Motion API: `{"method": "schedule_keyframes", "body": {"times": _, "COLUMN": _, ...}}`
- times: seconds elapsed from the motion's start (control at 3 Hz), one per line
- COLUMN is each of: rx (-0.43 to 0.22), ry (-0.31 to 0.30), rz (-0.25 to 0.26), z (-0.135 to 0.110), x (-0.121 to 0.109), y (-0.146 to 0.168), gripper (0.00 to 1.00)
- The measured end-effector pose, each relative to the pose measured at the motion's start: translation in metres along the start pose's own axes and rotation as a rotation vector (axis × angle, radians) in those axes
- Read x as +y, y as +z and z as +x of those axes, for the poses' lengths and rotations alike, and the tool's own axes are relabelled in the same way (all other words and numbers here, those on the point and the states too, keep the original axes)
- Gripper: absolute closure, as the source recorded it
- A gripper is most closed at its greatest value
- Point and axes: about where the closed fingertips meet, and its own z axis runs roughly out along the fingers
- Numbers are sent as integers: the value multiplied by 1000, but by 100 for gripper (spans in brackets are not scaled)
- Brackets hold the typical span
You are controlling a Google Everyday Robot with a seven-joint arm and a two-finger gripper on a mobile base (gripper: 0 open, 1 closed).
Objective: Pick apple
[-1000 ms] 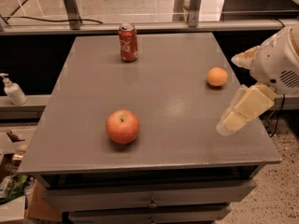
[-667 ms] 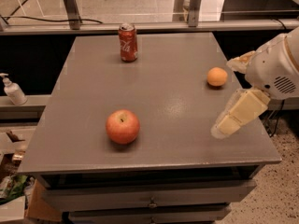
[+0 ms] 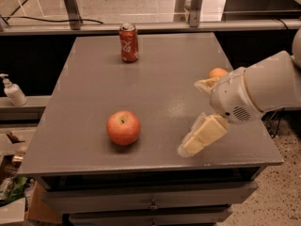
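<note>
The apple [image 3: 123, 127], red-orange with a dark stem dimple, sits on the grey table [image 3: 160, 69] toward its front left. My gripper [image 3: 190, 117] hangs over the table's front right, to the right of the apple and apart from it. Its two cream fingers are spread wide: one fingertip [image 3: 184, 149] is low near the table top, the other [image 3: 201, 84] is higher and further back. Nothing is between them.
A red soda can [image 3: 129, 42] stands at the back of the table. A small orange fruit [image 3: 217, 72] lies near the right edge, partly hidden behind my gripper's wrist. A soap dispenser [image 3: 13, 92] stands on a ledge to the left. Drawers sit under the table's front edge.
My gripper has moved left and toward the front of the table, closer to the apple. The apple, can and orange fruit have not moved.
</note>
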Motion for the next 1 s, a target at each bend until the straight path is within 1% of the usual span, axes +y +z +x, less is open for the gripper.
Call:
{"method": "schedule_keyframes", "body": {"times": 0.33, "rx": -84, "ry": -20, "rz": -41, "z": -6, "x": 18, "y": 39, "gripper": 0}}
{"method": "schedule_keyframes", "body": {"times": 0.67, "rx": -170, "ry": -41, "rz": -66, "z": -23, "x": 27, "y": 69, "gripper": 0}}
{"method": "schedule_keyframes", "body": {"times": 1.0, "rx": -237, "ry": -54, "rz": -84, "z": -42, "x": 33, "y": 89, "gripper": 0}}
